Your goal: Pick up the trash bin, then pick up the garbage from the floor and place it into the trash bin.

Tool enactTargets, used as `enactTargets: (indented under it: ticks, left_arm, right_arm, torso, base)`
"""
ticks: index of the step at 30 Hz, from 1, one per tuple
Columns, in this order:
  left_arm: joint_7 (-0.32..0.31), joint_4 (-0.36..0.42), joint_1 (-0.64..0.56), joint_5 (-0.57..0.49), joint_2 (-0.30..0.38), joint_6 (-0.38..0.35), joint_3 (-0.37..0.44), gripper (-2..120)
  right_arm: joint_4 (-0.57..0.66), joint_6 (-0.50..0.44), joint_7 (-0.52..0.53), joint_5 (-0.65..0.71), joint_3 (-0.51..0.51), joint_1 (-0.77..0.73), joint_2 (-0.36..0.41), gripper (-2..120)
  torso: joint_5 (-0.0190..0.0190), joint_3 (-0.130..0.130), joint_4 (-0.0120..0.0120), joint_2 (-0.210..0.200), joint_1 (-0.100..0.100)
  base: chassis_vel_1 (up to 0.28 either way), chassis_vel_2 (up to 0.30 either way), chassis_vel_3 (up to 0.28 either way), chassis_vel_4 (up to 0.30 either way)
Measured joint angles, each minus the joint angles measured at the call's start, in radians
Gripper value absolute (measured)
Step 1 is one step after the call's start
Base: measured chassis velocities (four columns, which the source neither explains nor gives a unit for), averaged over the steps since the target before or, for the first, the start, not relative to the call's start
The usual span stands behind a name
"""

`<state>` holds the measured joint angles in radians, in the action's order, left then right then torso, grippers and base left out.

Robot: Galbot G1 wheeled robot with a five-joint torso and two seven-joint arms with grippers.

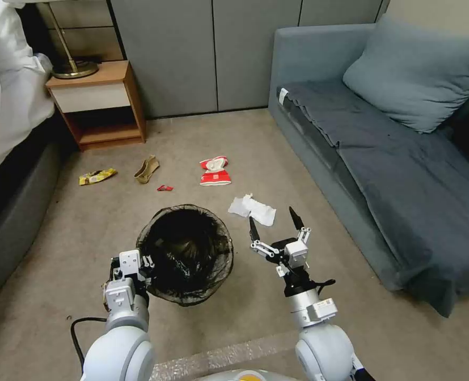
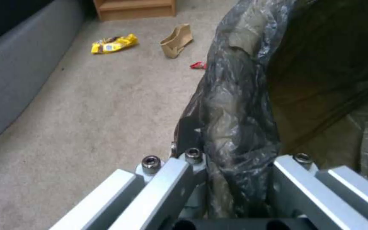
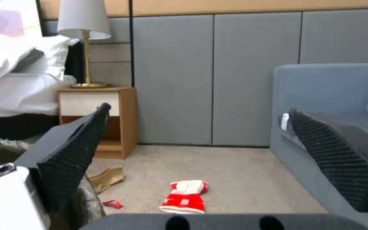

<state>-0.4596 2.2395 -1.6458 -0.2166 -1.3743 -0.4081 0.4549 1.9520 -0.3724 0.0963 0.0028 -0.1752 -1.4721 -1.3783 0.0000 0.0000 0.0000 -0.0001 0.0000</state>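
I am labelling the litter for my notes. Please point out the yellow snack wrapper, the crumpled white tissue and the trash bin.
yellow snack wrapper (image 1: 97, 176): head view, middle of the wrapper.
crumpled white tissue (image 1: 253, 209): head view, centre of the tissue.
trash bin (image 1: 155, 222): head view, bag-covered rim.

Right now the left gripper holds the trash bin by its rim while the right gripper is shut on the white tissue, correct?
Not quite. In the head view the right gripper is open and empty, just short of the white tissue on the carpet. The left gripper does hold the trash bin by its rim.
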Motion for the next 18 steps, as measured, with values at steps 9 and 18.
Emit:
enactTargets:
  ticks: [9, 18]
  left_arm:
    - [0.004, 0.003, 0.001, -0.001, 0.000, 0.016, 0.001, 0]
    - [0.004, 0.007, 0.001, -0.015, -0.001, 0.017, 0.000, 0]
  right_arm:
    - [0.001, 0.000, 0.000, 0.000, 0.001, 0.000, -0.001, 100]
    - [0.003, 0.001, 0.001, -0.001, 0.001, 0.000, -0.002, 100]
  torso:
    - [0.0000, 0.000, 0.0000, 0.000, 0.000]
    - [0.0000, 0.000, 0.0000, 0.000, 0.000]
  base:
    - [0.000, 0.000, 0.000, 0.000]
    - [0.000, 0.000, 0.000, 0.000]
